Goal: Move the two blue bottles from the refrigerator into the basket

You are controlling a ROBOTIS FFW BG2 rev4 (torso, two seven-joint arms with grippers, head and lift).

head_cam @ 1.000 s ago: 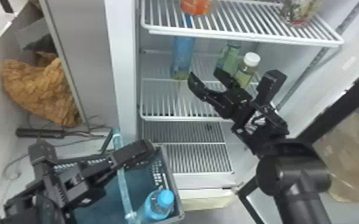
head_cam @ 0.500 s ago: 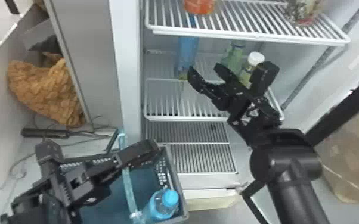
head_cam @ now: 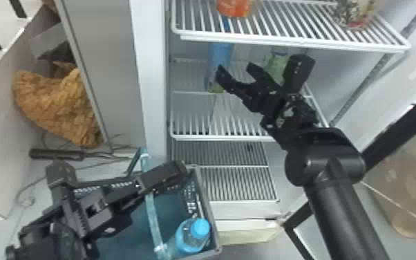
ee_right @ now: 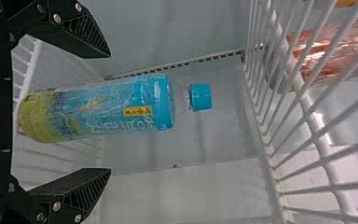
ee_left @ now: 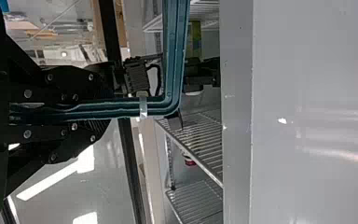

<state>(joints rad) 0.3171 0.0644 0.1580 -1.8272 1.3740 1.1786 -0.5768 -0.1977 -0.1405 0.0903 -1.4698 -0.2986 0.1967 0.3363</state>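
Your step, as I judge it, is to take the second blue bottle (ee_right: 102,109), which stands upright on the middle shelf (head_cam: 217,138) inside the refrigerator (head_cam: 148,69). The first bottle (head_cam: 190,238) is already in the basket (head_cam: 206,204), in the corner nearest the refrigerator, cap up.

Your right gripper (ee_right: 110,113) has its fingers spread wide and grips nothing; in the right wrist view the bottle shows between the two, with some room on either side. How deep it sits between them I cannot tell, so go straight in until its body is well inside the fingers before you close. Keep the approach level and centred: a fingertip catching one side could tip the bottle or push it back. Close gently, since the thin plastic will probably give.

Watch your height too. The upper shelf (head_cam: 286,41) is above the cap, so lift only enough to free the base from the bars, then draw the bottle straight out before raising it. Mind the green bottle (head_cam: 275,64) beside your right gripper on the way out.

Your left gripper (ee_left: 105,108) has its fingers closed on the basket's handle (ee_left: 172,56). Keep that grip steady so the basket stays put, then lower the bottle clear of the handle.
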